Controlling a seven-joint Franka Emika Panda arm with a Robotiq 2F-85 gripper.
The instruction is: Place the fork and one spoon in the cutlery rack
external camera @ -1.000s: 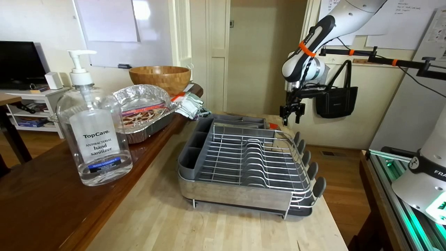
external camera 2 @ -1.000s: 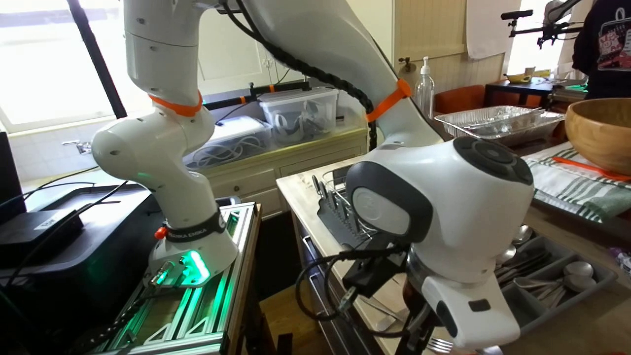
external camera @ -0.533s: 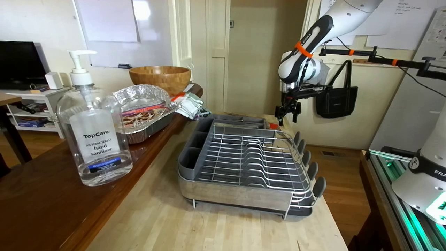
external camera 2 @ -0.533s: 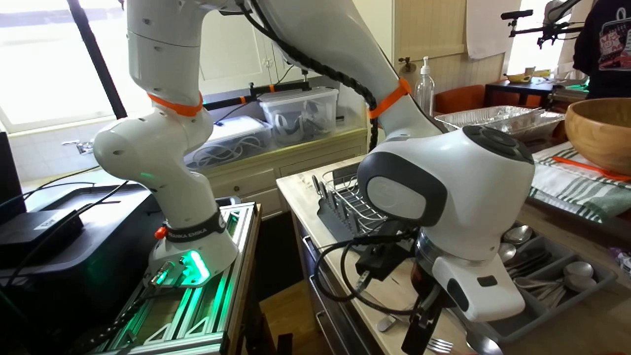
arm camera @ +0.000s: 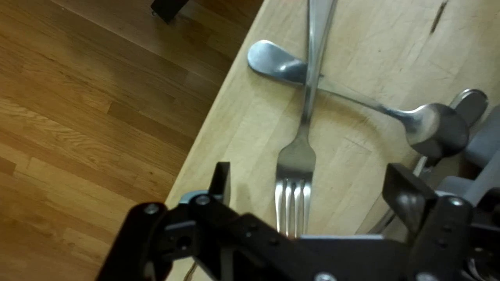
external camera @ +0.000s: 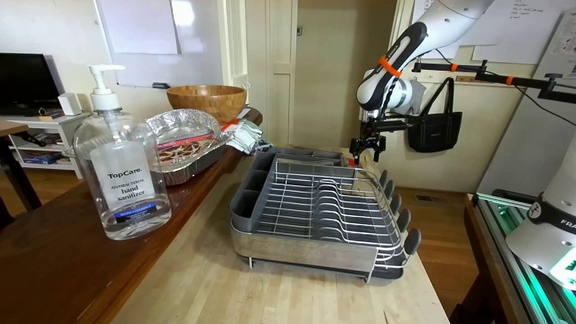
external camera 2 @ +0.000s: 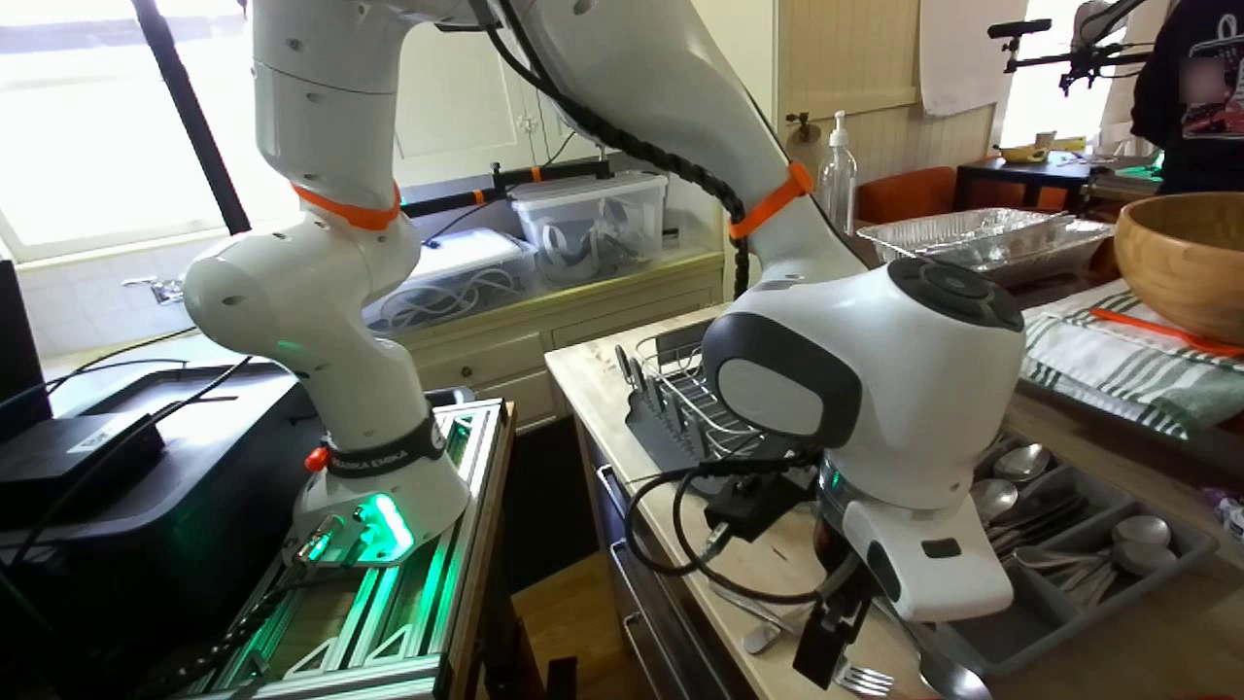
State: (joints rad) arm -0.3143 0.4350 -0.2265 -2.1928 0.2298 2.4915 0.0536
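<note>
Nearest in the wrist view is the black gripper (arm camera: pixel 308 177). Its two fingers (arm camera: pixel 406 191) stand very far apart, and it has hold of nothing. Between them, in this view, appear the tines of the fork (arm camera: pixel 297 156), which lies on the pale wooden table top (arm camera: pixel 250 128). The fork is of smooth, shiny metal; its handle crosses over the handle of a spoon (arm camera: pixel 371 102) with a polished, rounded bowl. Just beside that bowl shows the rounded end of another handle (arm camera: pixel 470 103). The wood of the table has a fine grain. Past its straight edge, lower, is the floor (arm camera: pixel 78 136) of brown planks.

In an exterior view, a grey cutlery tray (external camera 2: pixel 1079 620) with several spoons (external camera 2: pixel 1140 530) is near the fork. The cutlery rack (external camera: pixel 303 251), visible in both exterior views, stands on the same table top; it is rectangular, with silver wires, a wavy row of prongs and dark grey compartments.

On the darker, glossy wooden counter (external camera: pixel 49 274) beside the table are a transparent pump bottle (external camera: pixel 123 180) of hand sanitizer, a crinkled foil tray (external camera: pixel 182 118) and a round wooden bowl (external camera: pixel 207 103). At the back, a black tote bag (external camera: pixel 434 132) hangs by the cream wall (external camera: pixel 432 168).
</note>
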